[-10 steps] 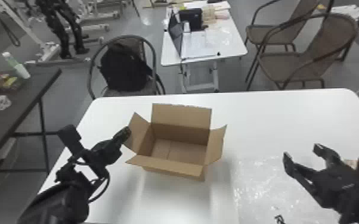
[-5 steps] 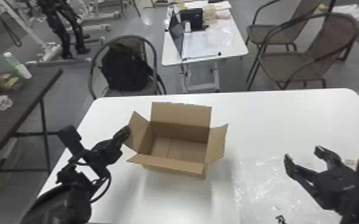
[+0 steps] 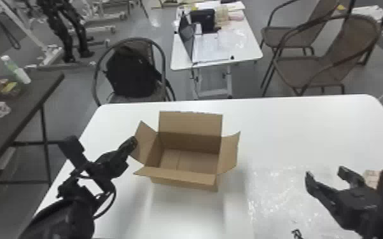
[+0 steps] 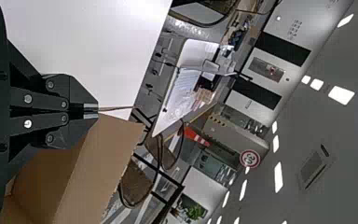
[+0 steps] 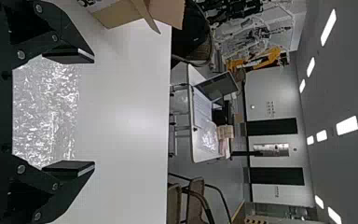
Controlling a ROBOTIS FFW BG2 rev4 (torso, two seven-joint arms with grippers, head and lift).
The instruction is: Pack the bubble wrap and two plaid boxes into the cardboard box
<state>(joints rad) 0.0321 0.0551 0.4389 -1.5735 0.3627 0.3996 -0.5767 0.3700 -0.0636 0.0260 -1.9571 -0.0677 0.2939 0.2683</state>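
The cardboard box (image 3: pixel 187 159) stands upright on the table with its flaps spread; its inside is bare. At its left flap is my left gripper (image 3: pixel 133 142); in the left wrist view the closed fingers of the left gripper (image 4: pixel 98 110) pinch that flap (image 4: pixel 107 135) by its edge. A clear sheet of bubble wrap (image 3: pixel 280 197) lies flat right of the box. Above its right part my right gripper (image 3: pixel 326 174) is open, and in the right wrist view the right gripper (image 5: pixel 70 112) has its fingers wide apart over the bubble wrap (image 5: pixel 46 112). A pale plaid box (image 3: pixel 371 177) is partly hidden behind the right arm.
The white table (image 3: pixel 311 127) has bare surface behind and right of the box. Beyond it stand a chair with a black backpack (image 3: pixel 132 73), a small white table (image 3: pixel 241 47) and brown chairs (image 3: pixel 315 70). A dark side table (image 3: pixel 12 120) is at the left.
My right gripper has shifted slightly toward the table's near edge, still open. The left gripper and the cardboard box have hardly moved.
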